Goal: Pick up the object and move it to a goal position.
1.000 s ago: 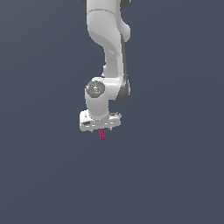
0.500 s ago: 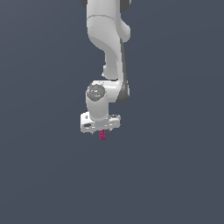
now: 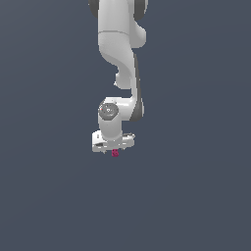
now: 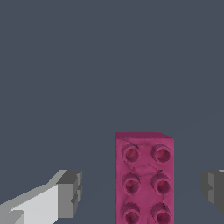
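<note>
The white arm hangs straight down, its hand pointing downward with fingers spread apart.

plain dark grey-blue surface all around.

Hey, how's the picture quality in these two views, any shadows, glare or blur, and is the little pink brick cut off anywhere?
Exterior view: flat, even light, no cast shadows or glare; the magenta-pink studded brick is only a tiny speck under the white gripper. Wrist view: the brick shows sharp studs but is cropped at the frame edge, as are both grey fingertips.
</note>
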Controlling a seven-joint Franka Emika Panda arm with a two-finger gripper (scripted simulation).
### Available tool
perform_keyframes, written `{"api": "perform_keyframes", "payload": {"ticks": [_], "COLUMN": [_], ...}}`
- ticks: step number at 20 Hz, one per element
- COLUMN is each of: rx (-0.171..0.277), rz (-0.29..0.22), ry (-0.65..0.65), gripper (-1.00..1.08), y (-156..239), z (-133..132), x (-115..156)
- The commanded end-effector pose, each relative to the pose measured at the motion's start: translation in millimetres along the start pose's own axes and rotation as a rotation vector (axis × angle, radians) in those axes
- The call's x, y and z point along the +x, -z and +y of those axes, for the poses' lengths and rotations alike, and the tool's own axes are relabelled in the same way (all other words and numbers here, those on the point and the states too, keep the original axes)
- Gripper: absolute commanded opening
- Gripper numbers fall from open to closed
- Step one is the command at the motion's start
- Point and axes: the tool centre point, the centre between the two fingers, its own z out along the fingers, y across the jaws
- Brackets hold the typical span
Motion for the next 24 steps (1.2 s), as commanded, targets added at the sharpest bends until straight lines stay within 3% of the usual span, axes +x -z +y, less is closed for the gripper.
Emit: {"api": "perform_keyframes", "payload": {"ticks": [1,15,24], "rx": [0.0,0.0,0.0], "rz": [0.001,0.001,0.001], "ry": [0.0,0.0,0.0], "gripper": [-1.0,-1.0,-1.0], "y": [-1,-1,1], "z": [0,0,-3], "x": [1,3,29]}}
